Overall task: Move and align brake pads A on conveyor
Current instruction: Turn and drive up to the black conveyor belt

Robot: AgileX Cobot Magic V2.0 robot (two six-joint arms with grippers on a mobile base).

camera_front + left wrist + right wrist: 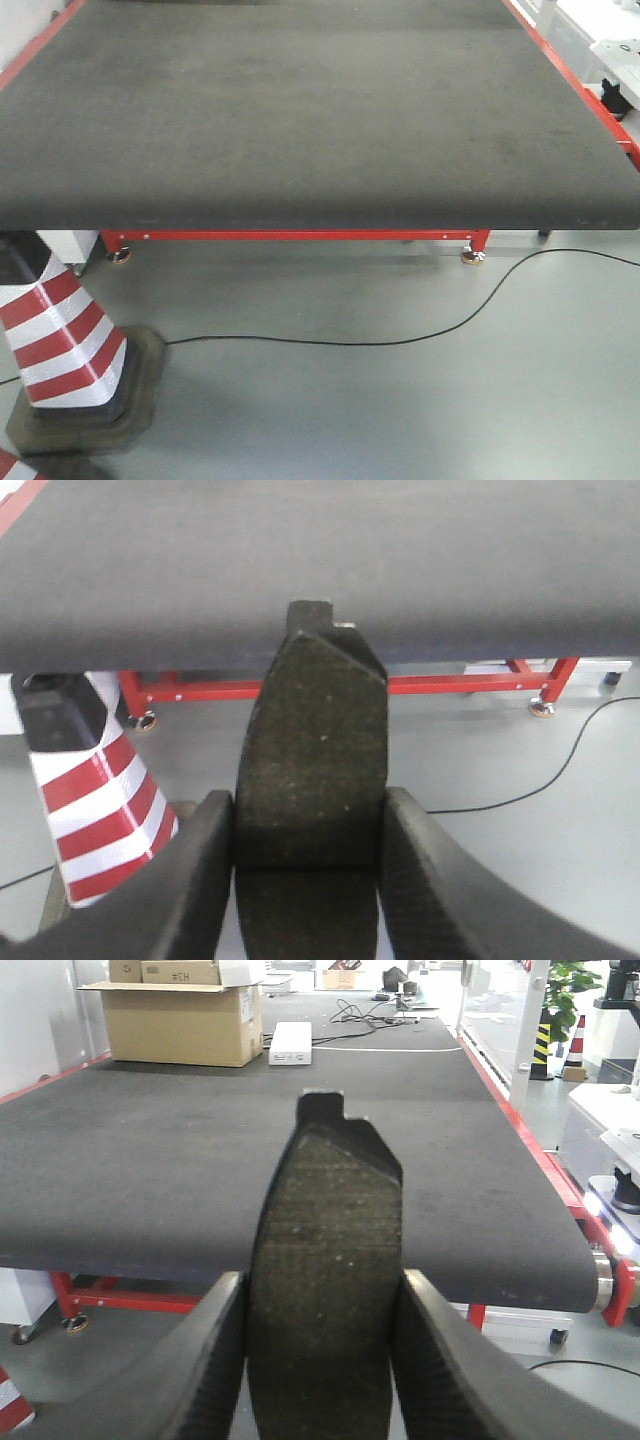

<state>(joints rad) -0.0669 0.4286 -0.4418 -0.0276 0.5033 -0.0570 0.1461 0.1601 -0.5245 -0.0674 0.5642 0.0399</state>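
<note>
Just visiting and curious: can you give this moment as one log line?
left claw: shut, empty | right claw: shut, empty | conveyor: no pad seen on it yet

Bright, even light — soft shadow under conveyor [300,120] (foregrounds blurred).

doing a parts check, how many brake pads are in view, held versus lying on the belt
brake pad clamped in left gripper: 0
brake pad clamped in right gripper: 0
pads lying on the dark grey matte conveyor belt: 0
total pads: 0
</note>
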